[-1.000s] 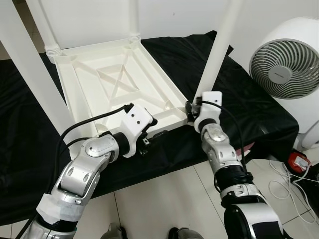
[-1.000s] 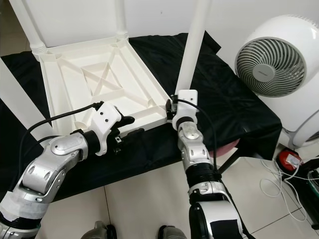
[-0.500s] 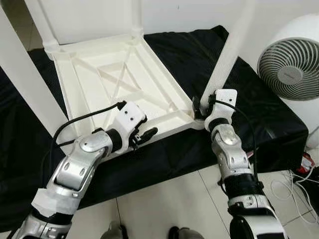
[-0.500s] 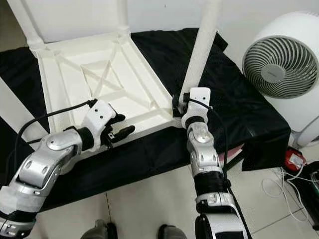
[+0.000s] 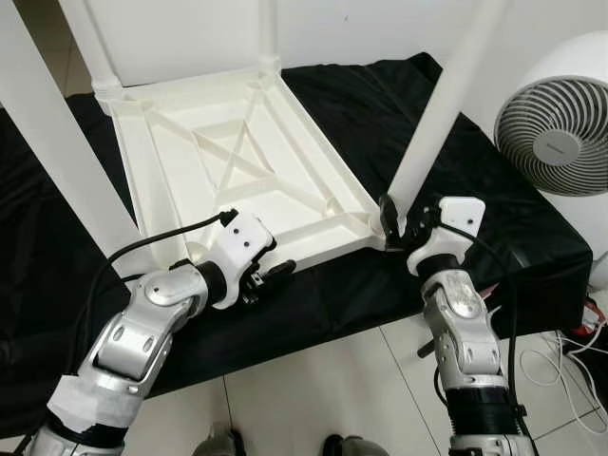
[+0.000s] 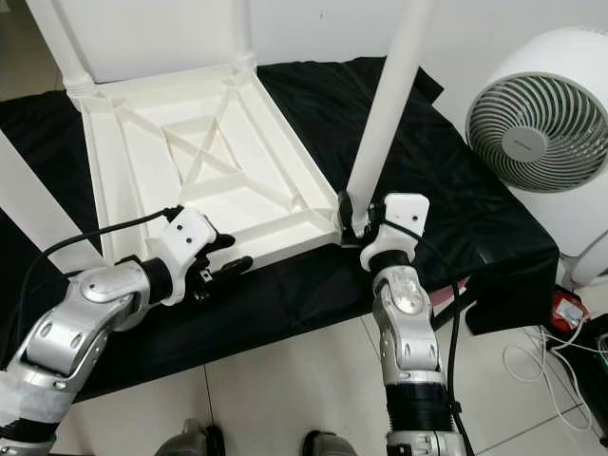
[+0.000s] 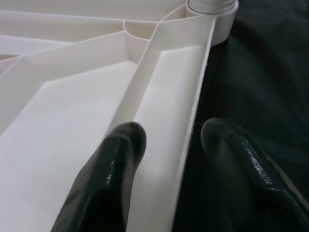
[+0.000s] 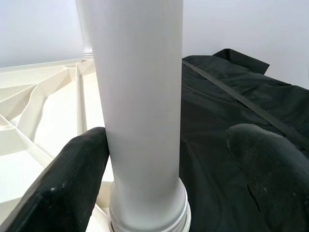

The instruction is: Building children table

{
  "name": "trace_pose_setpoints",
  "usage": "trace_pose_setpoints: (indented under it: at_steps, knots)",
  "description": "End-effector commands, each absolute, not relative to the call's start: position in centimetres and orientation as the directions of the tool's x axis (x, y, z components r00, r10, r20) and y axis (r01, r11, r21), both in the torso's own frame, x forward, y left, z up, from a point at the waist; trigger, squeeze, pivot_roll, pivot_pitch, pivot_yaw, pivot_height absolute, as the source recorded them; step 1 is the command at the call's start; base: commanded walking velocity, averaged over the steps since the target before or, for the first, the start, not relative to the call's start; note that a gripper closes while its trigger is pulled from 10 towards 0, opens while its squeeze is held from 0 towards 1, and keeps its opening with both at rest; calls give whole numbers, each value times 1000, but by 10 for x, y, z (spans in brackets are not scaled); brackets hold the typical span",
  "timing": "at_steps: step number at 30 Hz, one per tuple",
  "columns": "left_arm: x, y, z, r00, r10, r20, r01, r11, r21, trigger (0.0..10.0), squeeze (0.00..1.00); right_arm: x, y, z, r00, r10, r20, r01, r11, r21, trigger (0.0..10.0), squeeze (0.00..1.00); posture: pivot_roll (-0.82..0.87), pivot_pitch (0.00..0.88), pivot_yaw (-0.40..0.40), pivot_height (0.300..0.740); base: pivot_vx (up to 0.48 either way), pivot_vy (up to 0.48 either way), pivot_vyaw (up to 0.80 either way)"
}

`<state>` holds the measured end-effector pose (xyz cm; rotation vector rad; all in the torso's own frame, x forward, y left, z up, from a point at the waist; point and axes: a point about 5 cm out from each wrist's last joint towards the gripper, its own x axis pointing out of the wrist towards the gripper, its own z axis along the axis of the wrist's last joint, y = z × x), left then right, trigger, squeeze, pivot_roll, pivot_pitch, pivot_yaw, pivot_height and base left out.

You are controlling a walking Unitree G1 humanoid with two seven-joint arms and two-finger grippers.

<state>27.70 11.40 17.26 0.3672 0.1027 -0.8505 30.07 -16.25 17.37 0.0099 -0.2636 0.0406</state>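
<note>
In the left eye view, the white table top point(image 5: 237, 171) lay upside down on a black cloth point(image 5: 494, 218), its ribbed underside facing up. Probably it was turned this way so that the legs could go into the corner sockets from above. Its long axis ran from the robot away toward the wall. Four white legs rose from the corners. The near right leg point(image 5: 442, 114) stood in its socket and leaned a little to the right. The left gripper point(image 5: 269, 275) was at the near edge of the top, most likely to steady it. The right gripper point(image 5: 401, 220) was at the foot of the near right leg. A white fan point(image 5: 556, 133) stood to the right.

The right eye view showed the same arrangement, and the floor point(image 6: 285, 380) below was of pale tiles.

In the left wrist view, the two black fingers point(image 7: 108, 174) were spread apart, one inside the tray-like underside and the other outside over the cloth, with the rim wall between them. They did not press this wall.

In the right wrist view, the leg stood upright between the fingers point(image 8: 63, 183). One finger seemed to touch the leg, though the contact was not clear; the other was well apart from it. So the fingers were parted and not clamped, I judged in order to guide the leg rather than to carry it.
</note>
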Motion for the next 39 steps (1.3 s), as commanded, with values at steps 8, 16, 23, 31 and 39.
trace_pose_setpoints:
  at_steps: [8, 16, 23, 31, 39]
  knots:
    - [261, 123, 158, 610, -718, -334, 792, 561, 239, 10000, 0, 275, -158, 166, 962, 121, 243, -127, 992, 9, 10000, 0, -67, 157, 2, 740, 0, 0, 0]
    - [260, 129, 155, 630, -681, -374, 776, 573, 264, 10000, 0, 274, -154, 168, 953, 187, 238, -195, 981, 11, 10000, 0, -64, 157, 0, 740, 0, 0, 0]
    - [260, 126, 156, 650, -678, -344, 759, 599, 254, 10000, 0, 276, -152, 169, 951, 196, 238, -204, 979, 9, 10000, 0, -65, 160, -1, 740, 0, 0, 0]
    - [246, 136, 176, 645, -747, -160, 764, 631, 136, 10000, 0, 280, -149, 168, 941, 250, 228, -255, 967, -9, 10000, 0, -65, 165, 0, 740, 0, 0, 0]
    - [231, 166, 195, 757, -651, 55, 653, 757, -32, 10000, 0, 289, -149, 167, 933, 288, 217, -287, 957, -40, 10000, 0, -41, 172, -2, 740, 0, 0, 0]
